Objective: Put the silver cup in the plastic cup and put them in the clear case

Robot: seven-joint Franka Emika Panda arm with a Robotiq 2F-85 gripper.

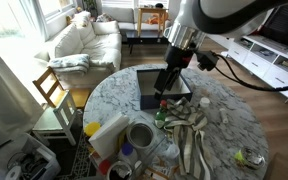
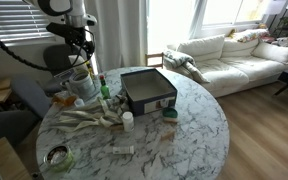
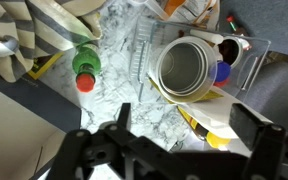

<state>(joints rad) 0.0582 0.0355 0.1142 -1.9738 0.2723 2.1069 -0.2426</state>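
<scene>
The silver cup [image 3: 186,70] appears to sit inside the whitish plastic cup [image 3: 162,88], upright on the marble table; only the metal inside and the pale rim show. The nested cups also show in both exterior views [image 1: 139,134] [image 2: 84,86]. My gripper [image 3: 189,120] is open and empty, hanging above the table just beside the cups, with one finger on each side of the wrist view. It also shows in both exterior views [image 1: 166,84] [image 2: 81,66]. The dark blue box [image 1: 144,92] [image 2: 149,106], a pale-bottomed rectangular tray, stands open near the table's middle.
A white-and-yellow carton [image 1: 106,136] [image 3: 222,122] lies next to the cups. A green bottle with a red cap [image 3: 84,72] and a striped cloth [image 1: 189,138] [image 2: 84,121] are close by. A tape roll [image 2: 56,155] lies near the table edge. Chairs and a sofa surround the table.
</scene>
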